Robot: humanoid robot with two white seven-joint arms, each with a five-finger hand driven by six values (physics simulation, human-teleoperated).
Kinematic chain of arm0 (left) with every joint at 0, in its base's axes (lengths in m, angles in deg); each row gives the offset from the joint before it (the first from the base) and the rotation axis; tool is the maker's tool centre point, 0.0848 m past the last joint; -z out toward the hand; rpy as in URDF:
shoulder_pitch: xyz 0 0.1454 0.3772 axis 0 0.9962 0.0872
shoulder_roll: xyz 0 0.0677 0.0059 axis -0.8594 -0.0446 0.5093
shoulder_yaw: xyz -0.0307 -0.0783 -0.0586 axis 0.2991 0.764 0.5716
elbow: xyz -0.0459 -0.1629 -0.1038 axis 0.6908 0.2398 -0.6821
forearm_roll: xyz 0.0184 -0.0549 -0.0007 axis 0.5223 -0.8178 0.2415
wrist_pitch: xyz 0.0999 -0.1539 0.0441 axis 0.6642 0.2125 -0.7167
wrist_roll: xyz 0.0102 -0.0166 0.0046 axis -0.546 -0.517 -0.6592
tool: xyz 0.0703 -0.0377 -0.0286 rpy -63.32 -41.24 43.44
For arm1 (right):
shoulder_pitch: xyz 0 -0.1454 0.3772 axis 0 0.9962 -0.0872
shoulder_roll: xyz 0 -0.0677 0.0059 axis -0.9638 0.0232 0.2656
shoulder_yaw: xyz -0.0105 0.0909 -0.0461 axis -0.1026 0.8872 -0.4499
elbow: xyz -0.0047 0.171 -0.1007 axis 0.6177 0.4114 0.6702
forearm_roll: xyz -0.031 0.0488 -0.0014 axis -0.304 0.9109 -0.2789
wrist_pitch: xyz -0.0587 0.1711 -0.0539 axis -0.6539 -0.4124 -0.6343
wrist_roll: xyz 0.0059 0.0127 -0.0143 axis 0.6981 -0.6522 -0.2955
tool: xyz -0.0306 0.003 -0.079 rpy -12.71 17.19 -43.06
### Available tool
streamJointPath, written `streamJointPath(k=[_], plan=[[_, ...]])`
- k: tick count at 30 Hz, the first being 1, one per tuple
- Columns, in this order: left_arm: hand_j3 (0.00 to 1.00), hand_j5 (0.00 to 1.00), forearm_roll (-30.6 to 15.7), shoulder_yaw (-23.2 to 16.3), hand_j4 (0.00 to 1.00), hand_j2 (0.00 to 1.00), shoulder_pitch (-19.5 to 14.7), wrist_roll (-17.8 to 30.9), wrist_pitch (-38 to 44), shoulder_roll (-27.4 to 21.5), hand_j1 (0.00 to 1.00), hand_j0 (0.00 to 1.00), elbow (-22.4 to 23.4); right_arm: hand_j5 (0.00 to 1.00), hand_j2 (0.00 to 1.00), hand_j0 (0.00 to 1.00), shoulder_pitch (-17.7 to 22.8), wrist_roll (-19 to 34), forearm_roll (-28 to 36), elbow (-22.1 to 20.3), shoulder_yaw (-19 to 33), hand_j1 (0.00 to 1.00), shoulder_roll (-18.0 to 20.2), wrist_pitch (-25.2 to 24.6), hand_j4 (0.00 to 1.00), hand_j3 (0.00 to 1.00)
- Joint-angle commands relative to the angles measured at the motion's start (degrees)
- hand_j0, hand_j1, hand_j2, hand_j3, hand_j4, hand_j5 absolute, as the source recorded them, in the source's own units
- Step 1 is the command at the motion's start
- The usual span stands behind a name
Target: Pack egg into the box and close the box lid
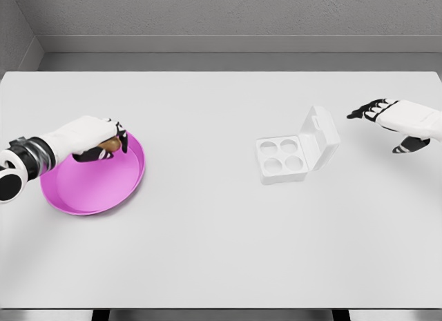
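Note:
A pink plate (103, 190) lies on the left side of the white table. My left hand (109, 143) hovers over the plate's far rim with its fingers curled around a brown egg (108, 145), which shows only partly between them. The white egg box (283, 159) sits right of centre with several empty round cups, and its lid (320, 136) stands open, tilted back to the right. My right hand (378, 114) floats to the right of the lid, fingers spread and holding nothing.
The white table (221, 252) runs wide, bounded by a grey wall at the back and a dark front edge at the bottom of the picture.

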Motion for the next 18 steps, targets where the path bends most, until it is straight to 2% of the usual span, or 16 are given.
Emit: streamJointPath(k=[1,11,18], plan=[[0.38,0.38,-0.1,0.4,0.38,0.38,0.0,0.0,-0.1,-0.1,0.38,0.38,-0.8,1.00,1.00,1.00,0.0,0.0,0.3,0.0,0.0,1.00,0.1,-0.1,1.00,1.00],[0.37,0.37,-0.3,0.4,0.37,0.37,-1.2,0.0,-0.1,0.2,0.37,0.37,-2.1,1.00,1.00,1.00,0.0,0.0,0.5,0.0,0.1,1.00,0.9,-0.1,1.00,1.00],[0.36,0.36,-0.3,0.2,0.36,0.36,-1.9,0.0,-0.6,2.8,0.36,0.36,-2.1,1.00,1.00,1.00,0.0,0.0,0.5,0.0,0.1,1.00,0.9,-0.1,1.00,1.00]])
